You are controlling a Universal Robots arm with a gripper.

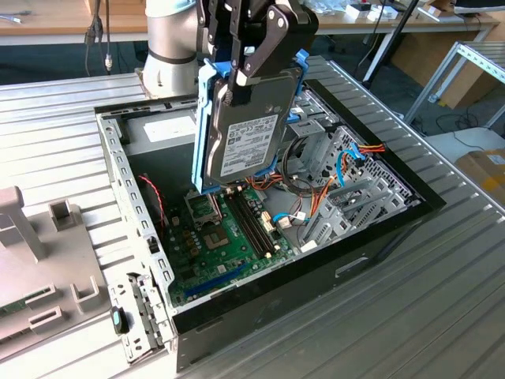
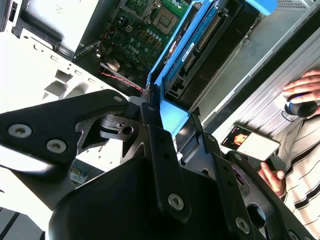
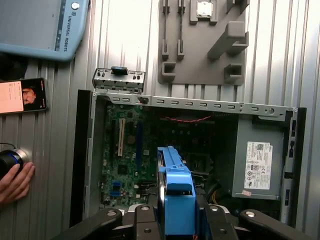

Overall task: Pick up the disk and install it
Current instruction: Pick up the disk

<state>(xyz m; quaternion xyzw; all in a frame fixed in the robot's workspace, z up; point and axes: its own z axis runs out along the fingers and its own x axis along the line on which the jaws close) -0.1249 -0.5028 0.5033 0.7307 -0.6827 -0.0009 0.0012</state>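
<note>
In the exterior view, the gripper (image 1: 233, 79) is clamping its black fingers on the upper end of the disk (image 1: 248, 134), one on each side, and holding it upright with the white label facing the camera and the light-blue rails running down both long edges. The disk is hanging over the open computer case (image 1: 371, 237), which is lying on the ribbed metal table (image 1: 442, 308), and its lower end is sitting over the motherboard (image 1: 225, 241). A grey fixture (image 1: 35, 268) is lying on the table at the exterior view's left, and a small metal drive cage (image 1: 140, 316) is lying just beside the case's near left corner. In the second wrist view, the fingers (image 2: 155, 150) are gripping the blue end of the disk (image 2: 197, 50), with the motherboard (image 2: 142, 25) showing beyond it; a person's hand (image 2: 306, 85) is resting beside a phone (image 2: 250, 142). In the first wrist view, the disk (image 3: 175, 192) is showing edge-on between the gripper's links, above the motherboard (image 3: 125, 150) and apart from the power supply (image 3: 257, 165); the drive cage (image 3: 120, 80) and grey fixture (image 3: 205, 47) are lying outside the case wall (image 3: 200, 104)
</note>
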